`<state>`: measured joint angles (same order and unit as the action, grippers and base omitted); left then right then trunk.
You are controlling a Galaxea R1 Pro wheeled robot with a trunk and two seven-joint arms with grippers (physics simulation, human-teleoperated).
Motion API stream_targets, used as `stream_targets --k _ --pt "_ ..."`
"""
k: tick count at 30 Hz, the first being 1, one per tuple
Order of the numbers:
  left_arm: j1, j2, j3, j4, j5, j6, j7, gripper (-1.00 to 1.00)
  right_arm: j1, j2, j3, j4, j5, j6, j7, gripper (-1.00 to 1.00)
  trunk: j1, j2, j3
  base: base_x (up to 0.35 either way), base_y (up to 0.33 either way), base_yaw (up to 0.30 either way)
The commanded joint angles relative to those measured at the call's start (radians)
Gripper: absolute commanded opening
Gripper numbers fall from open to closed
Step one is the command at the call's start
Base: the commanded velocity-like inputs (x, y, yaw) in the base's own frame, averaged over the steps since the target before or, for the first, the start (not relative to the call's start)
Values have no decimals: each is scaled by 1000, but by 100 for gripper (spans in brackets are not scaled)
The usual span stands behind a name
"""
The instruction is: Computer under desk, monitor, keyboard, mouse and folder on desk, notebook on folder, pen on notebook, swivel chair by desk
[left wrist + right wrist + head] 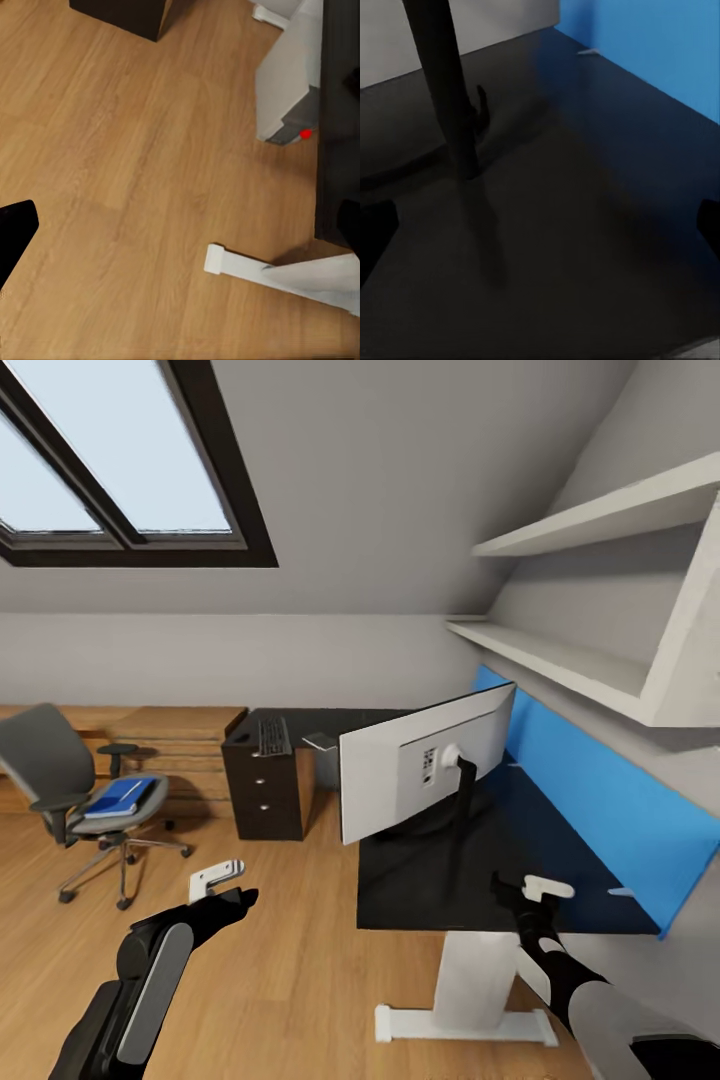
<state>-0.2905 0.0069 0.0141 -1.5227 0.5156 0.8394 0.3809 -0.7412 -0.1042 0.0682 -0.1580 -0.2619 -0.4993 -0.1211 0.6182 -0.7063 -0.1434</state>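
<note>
Your right gripper (522, 887) hangs just above the desk (470, 880), fingers spread, nothing between them. The monitor (425, 760) stands ahead of those fingers, its pale back toward you. Your left gripper (232, 900) hovers over the wood floor (280, 960); its fingers are spread, with nothing between them. Well beyond it, the folder (120, 797) lies on the swivel chair (70, 790). The keyboard (273, 736) apparently rests on the desk's far wing.

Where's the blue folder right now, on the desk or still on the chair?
On the chair: the blue folder lies flat on the swivel chair seat, well away from the desk.
</note>
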Motion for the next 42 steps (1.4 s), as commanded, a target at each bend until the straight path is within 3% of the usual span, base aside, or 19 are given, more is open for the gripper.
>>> stream_targets --k 1,15,19,20,22,26,28,32,42 --pt "0 1 0 -1 11 3 9 100 -1 0 7 1 -5 -3 11 100 0 -1 -2 51 310 -143" --pt "0 -1 -2 -1 11 3 10 100 -1 1 9 1 -3 -4 38 100 0 -1 -2 115 111 -26" --pt "0 -2 -16 0 11 3 12 100 -1 26 12 -1 30 -6 33 100 0 -1 -2 95 1 0" --pt "-1 0 -40 1 9 3 17 100 -1 59 16 -7 97 16 7 100 0 -1 -2 11 0 0" --pt "0 0 -42 1 9 3 18 100 -11 56 17 -19 110 122 -15 100 0 -1 -2 4 0 0" --pt "0 1 -40 1 9 3 19 100 -48 48 17 -41 115 211 -20 100 0 -1 -2 2 0 0" --pt "0 1 -37 1 9 1 20 100 -107 38 16 -48 123 276 -24 100 0 -1 -2 24 0 0" --pt "0 0 -37 1 9 0 19 100 -116 37 17 29 125 251 -24 100 0 -1 -2 183 0 0" --pt "0 1 -31 -11 10 -2 18 100 -118 38 19 70 128 208 -23 100 0 -1 -2 213 6 0"
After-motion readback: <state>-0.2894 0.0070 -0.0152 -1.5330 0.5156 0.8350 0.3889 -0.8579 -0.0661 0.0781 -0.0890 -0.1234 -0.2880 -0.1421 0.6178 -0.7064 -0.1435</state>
